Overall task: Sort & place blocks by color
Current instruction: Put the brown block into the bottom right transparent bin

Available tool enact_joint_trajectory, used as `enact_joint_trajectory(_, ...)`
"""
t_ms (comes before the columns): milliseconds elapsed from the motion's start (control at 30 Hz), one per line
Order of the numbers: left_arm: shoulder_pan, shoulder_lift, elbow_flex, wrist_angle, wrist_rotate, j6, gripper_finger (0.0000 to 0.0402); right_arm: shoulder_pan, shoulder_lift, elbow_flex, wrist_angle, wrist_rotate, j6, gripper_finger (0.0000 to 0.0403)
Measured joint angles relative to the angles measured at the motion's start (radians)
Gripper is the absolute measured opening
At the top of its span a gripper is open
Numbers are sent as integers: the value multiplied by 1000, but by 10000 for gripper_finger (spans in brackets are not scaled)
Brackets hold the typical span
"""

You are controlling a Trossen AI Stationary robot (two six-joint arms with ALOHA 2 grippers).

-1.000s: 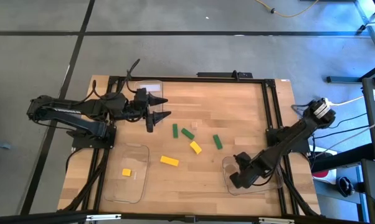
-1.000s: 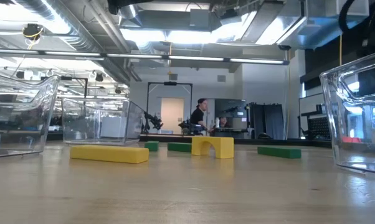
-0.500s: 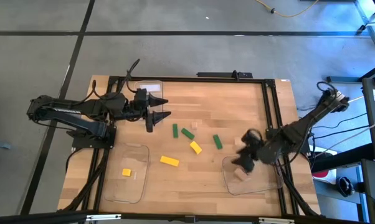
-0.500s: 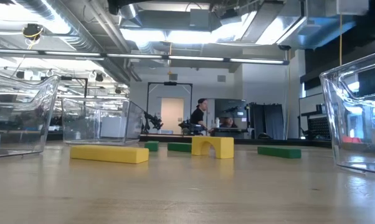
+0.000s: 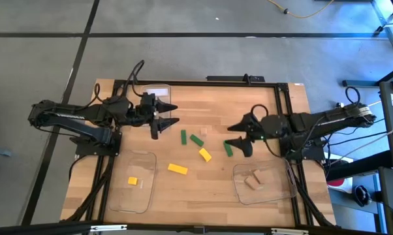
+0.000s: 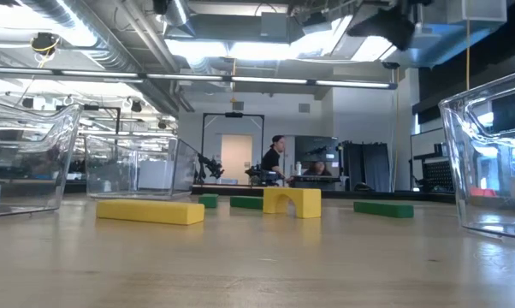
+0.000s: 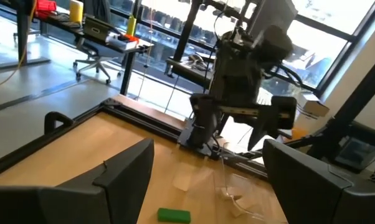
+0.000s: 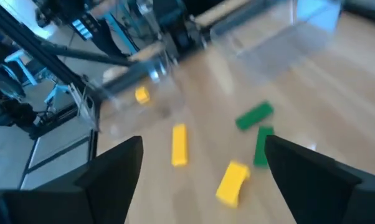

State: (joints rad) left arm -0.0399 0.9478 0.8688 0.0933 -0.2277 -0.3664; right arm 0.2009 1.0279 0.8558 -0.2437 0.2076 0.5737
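Three green blocks [image 5: 196, 139] and two yellow blocks [image 5: 204, 155] lie loose at the table's [image 5: 262, 111] middle in the high view. One small yellow cube [image 5: 132, 181] sits in the near-left clear tray [image 5: 132, 198], and two tan blocks [image 5: 252, 180] sit in the near-right tray [image 5: 284, 192]. The right gripper [image 5: 239, 137] hovers beside the rightmost green bar [image 5: 228, 149], fingers spread and empty. The left gripper [image 5: 165, 115] waits by the far-left tray [image 5: 158, 91], fingers also apart.

Low view: a yellow bar [image 6: 150, 210], a yellow arch block [image 6: 292, 201] and green bars [image 6: 383, 208] rest on the wood; a person [image 6: 275, 159] stands far behind.

Left wrist view: one green block [image 7: 174, 215] lies between the open fingers [image 7: 121, 177].

Right wrist view: yellow and green blocks are scattered ahead of the parted fingers [image 8: 116, 167]. No writing is legible anywhere.
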Motion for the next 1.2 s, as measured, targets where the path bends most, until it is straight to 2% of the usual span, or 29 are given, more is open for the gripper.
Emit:
enact_joint_trajectory(167, 0, 0, 0, 18, 15, 1, 292, -54, 0, 0, 189, -52, -120, 337)
enact_joint_trajectory(333, 0, 0, 0, 28, 15, 14, 292, -61, -1, 0, 306, -52, -191, 337)
enact_joint_trajectory(933, 0, 0, 0, 27, 13, 36, 292, -61, -1, 0, 313, -50, -196, 337)
enact_joint_trajectory(1200, 0, 0, 0, 27, 13, 36, 292, -61, 1, 0, 313, 8, -241, 337)
